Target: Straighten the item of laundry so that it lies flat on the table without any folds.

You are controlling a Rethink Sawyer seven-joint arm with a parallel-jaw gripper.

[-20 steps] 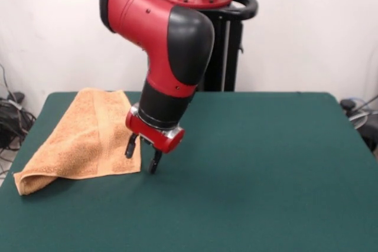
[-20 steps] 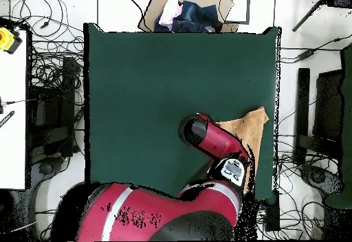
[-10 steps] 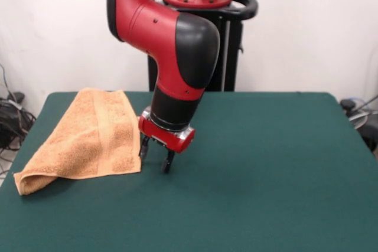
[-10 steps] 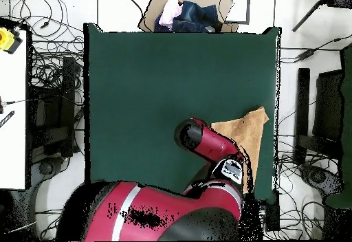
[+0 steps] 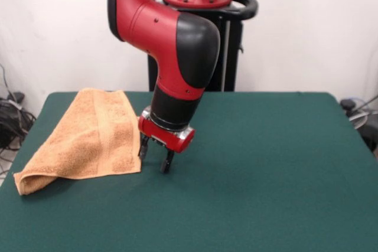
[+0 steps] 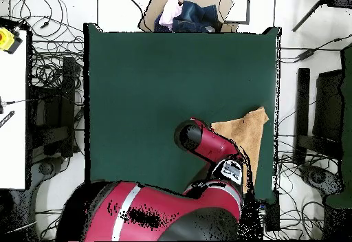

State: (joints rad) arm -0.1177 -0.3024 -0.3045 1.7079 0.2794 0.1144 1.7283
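Observation:
The item of laundry (image 5: 88, 140) is an orange-tan towel lying at the left side of the green table (image 5: 266, 175) in the front view, folded over on itself, with a doubled corner at the near left. Seen from overhead, the towel (image 6: 249, 126) shows at the table's right edge, partly under the arm. My gripper (image 5: 155, 159) hangs open just off the towel's right edge, fingertips close to the table, holding nothing. In the overhead view the arm hides the gripper.
A cardboard box with clothes (image 6: 189, 12) sits beyond the table's far edge in the overhead view. Cables lie on the floor around the table. The arm's black and red elbow (image 5: 189, 45) looms above the gripper.
Over the last second the gripper moved away from the towel's edge toward the table's middle, then stayed still. The towel has not moved.

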